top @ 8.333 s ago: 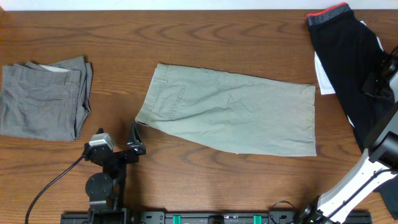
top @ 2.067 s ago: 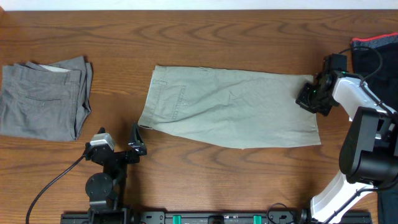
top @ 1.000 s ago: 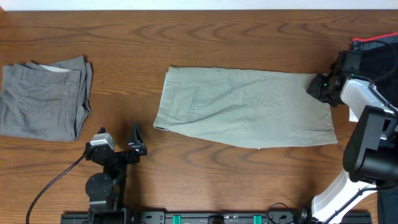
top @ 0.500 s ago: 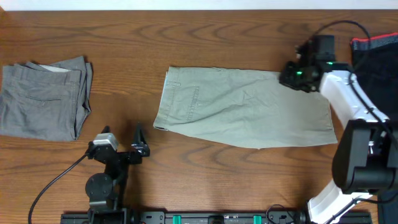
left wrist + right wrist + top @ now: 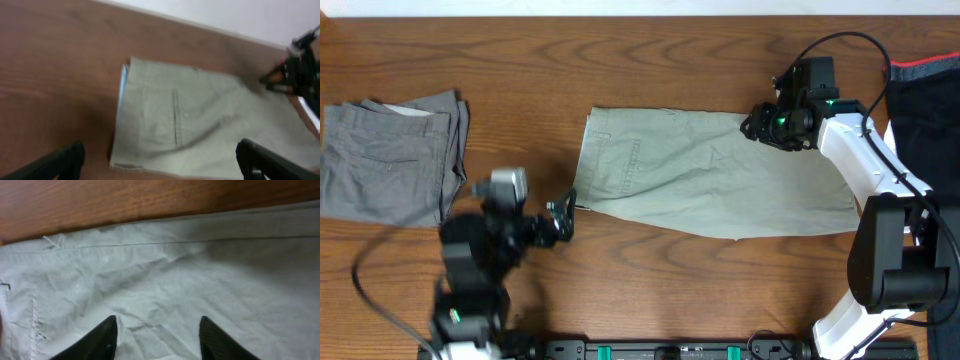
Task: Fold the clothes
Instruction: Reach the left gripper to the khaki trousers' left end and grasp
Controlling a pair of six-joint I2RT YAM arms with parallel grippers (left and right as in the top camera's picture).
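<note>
The pale khaki-green shorts (image 5: 720, 175) lie flat mid-table, waistband to the left. A folded mid-grey pair (image 5: 390, 155) rests at the far left. My left gripper (image 5: 563, 218) stands wide open just off the waistband's near corner; in the left wrist view the shorts (image 5: 200, 120) lie ahead of the left gripper (image 5: 160, 167), nothing between the fingers. My right gripper (image 5: 752, 125) hovers over the shorts' far edge, open. In the right wrist view the right gripper (image 5: 157, 330) has its dark fingertips (image 5: 106, 332) apart above the wrinkled shorts (image 5: 175, 275).
A black garment with a red-trimmed waistband (image 5: 925, 100) lies at the far right edge. Bare wooden table (image 5: 670, 60) runs behind the shorts and between the two pairs. The right arm (image 5: 300, 75) shows at the right of the left wrist view.
My right gripper opened, let go of the shorts' right end and slid left along their far edge. The left arm swung up and right toward the waistband.
</note>
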